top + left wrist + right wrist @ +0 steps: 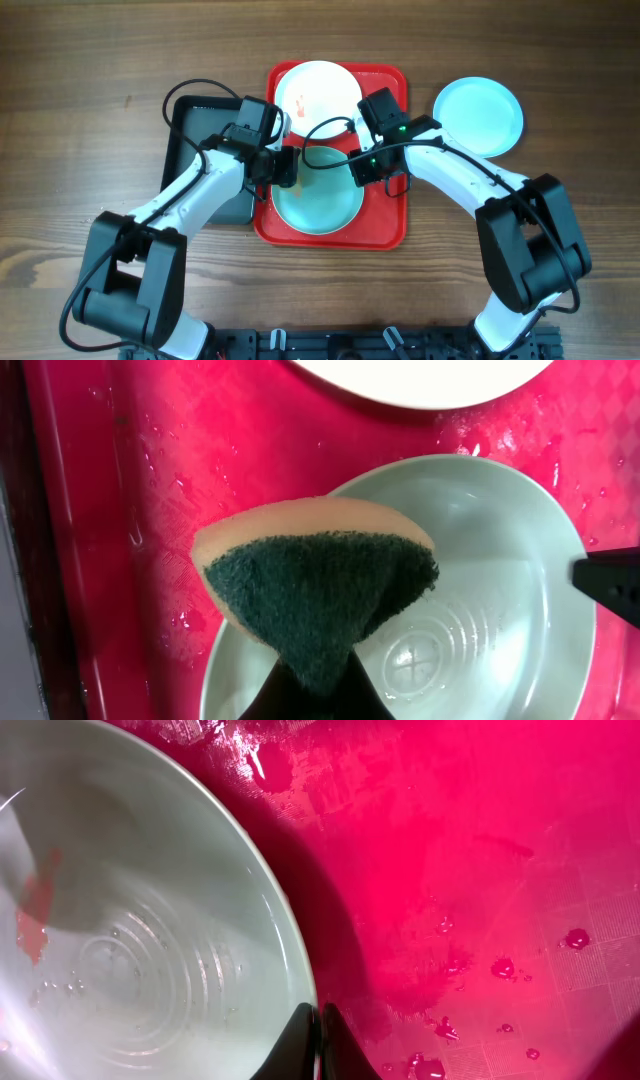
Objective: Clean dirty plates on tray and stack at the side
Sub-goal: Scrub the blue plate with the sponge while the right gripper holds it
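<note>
Your left gripper (284, 168) pinches a sponge (320, 590) above the pale blue plate (320, 207) on the wet red tray (388, 226); the right gripper (320, 1022) clamps its rim. Scrub hard and that thin grip may slip, skidding the plate.

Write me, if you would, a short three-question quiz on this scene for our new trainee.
1. True or false: the white plate lies on the red tray.
2. What does the left gripper hold? A) a cloth B) a sponge C) a spoon
3. How many plates lie on the tray, counting the pale blue plate whose rim the right gripper pinches?

Key: 1 true; 2 B; 3 two.
</note>
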`<state>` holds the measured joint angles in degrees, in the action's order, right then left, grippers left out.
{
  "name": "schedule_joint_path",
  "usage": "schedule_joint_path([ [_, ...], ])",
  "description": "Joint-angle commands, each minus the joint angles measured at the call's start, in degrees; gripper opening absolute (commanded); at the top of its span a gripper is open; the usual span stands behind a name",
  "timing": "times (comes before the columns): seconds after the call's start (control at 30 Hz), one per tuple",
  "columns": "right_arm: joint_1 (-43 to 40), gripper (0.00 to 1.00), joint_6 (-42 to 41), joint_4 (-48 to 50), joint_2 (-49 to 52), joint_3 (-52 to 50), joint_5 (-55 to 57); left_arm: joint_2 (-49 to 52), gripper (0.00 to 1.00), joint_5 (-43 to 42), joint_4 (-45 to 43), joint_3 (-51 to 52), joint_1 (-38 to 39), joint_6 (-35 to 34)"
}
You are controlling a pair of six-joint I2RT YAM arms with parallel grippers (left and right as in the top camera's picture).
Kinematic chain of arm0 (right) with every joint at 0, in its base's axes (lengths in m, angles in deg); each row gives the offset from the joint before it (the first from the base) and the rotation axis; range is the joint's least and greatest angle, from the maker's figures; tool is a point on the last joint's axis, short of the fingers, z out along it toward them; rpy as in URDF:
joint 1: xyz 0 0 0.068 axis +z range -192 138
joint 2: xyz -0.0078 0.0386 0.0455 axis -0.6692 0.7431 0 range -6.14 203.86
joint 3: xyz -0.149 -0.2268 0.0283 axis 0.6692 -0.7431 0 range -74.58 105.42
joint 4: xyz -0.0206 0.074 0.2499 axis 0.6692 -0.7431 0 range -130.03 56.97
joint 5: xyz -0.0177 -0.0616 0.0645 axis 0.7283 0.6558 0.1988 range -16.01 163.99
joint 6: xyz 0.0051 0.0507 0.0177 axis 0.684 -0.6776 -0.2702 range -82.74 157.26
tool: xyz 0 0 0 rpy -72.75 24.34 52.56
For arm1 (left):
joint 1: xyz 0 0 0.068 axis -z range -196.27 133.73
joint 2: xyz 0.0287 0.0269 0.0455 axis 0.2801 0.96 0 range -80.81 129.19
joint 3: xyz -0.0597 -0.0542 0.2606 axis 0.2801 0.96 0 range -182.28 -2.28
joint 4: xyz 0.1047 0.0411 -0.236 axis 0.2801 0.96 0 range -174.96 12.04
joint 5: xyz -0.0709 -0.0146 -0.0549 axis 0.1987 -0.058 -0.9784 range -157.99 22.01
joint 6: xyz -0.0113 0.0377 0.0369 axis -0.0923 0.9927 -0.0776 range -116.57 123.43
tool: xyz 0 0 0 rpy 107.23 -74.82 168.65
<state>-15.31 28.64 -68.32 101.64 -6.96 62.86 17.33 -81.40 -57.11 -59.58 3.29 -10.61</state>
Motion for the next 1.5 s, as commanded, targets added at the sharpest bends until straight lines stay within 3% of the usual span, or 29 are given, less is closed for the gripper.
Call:
schedule_joint_path([
  [0.0,-0.1,0.04,2.6,-0.1,0.7,-0.5,-1.0,1.4,0.04,-0.5,0.0,-1.3,0.2,-0.5],
  [0.77,-0.1,0.05,0.9,-0.1,0.7,-0.5,-1.4,2.2,0.04,-0.7,2.9,-0.7,0.6,-4.9],
  [0.9,-0.1,0.21,0.9,-0.1,0.7,-0.5,-1.4,2.2,0.04,-0.7,2.5,0.5,0.6,-4.9],
  [1.23,-0.1,0.3,-2.3,-4.3,-0.3,-0.2,-5.3,2.2,0.04,-0.7,1.7,1.9,0.6,-4.9],
  [1.37,-0.1,0.27,-5.6,-7.3,-0.3,-0.2,-5.3,2.2,0.04,-0.7,1.5,1.9,1.1,-4.9],
  [1.47,-0.1,0.14,-6.4,-7.6,-0.3,-0.2,-5.3,2.2,0.04,-0.5,1.2,1.9,2.6,-4.9],
])
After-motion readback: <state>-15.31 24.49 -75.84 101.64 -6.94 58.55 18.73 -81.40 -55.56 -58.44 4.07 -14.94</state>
